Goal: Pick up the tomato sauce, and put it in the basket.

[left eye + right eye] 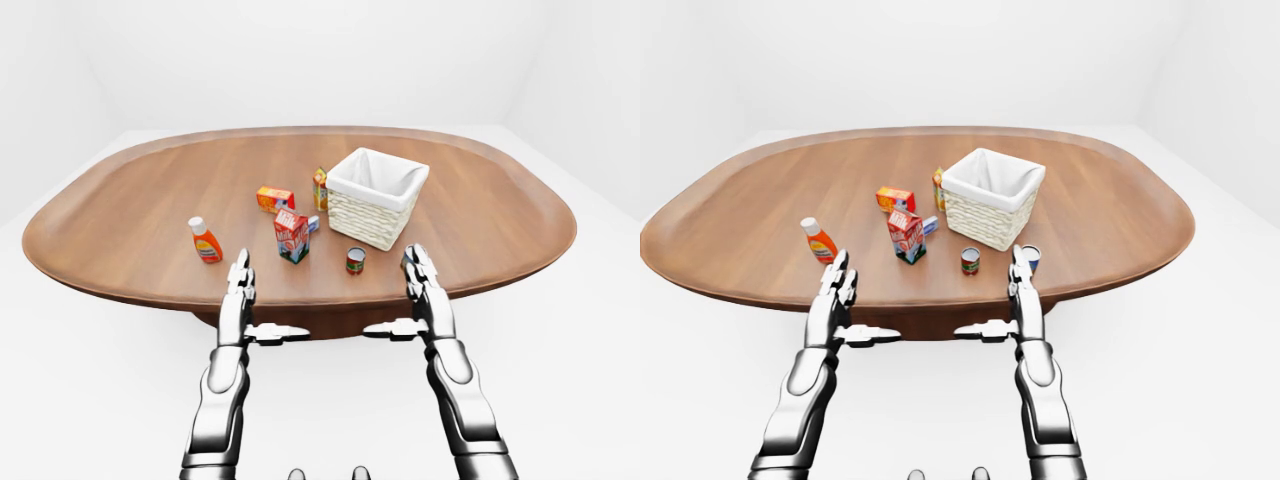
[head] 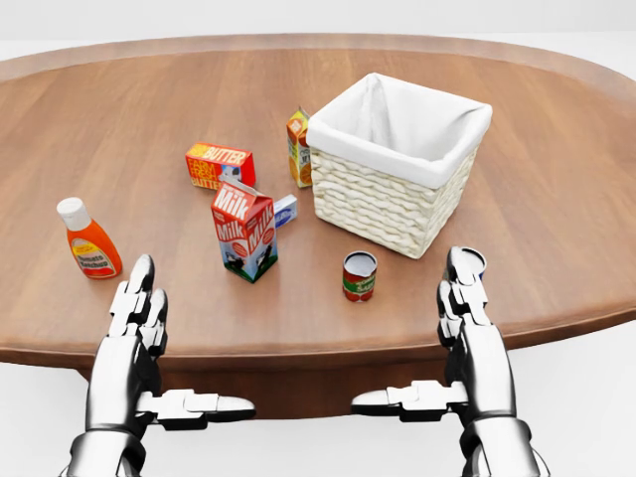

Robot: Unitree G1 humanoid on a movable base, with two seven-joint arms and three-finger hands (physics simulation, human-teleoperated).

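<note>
The tomato sauce is a small red can with a green band, standing upright on the wooden table just below the basket. The basket is white wicker with a white cloth lining, right of centre in the head view. My left hand hovers open at the table's near edge, below and left of the can, fingers straight and thumb pointing inward. My right hand is open the same way, just right of the can and below the basket's corner. Neither hand touches anything.
A milk carton stands left of the can, with a small blue-white box behind it. A butter box and juice carton lie higher up. An orange bottle stands far left. A blue can sits behind my right fingers.
</note>
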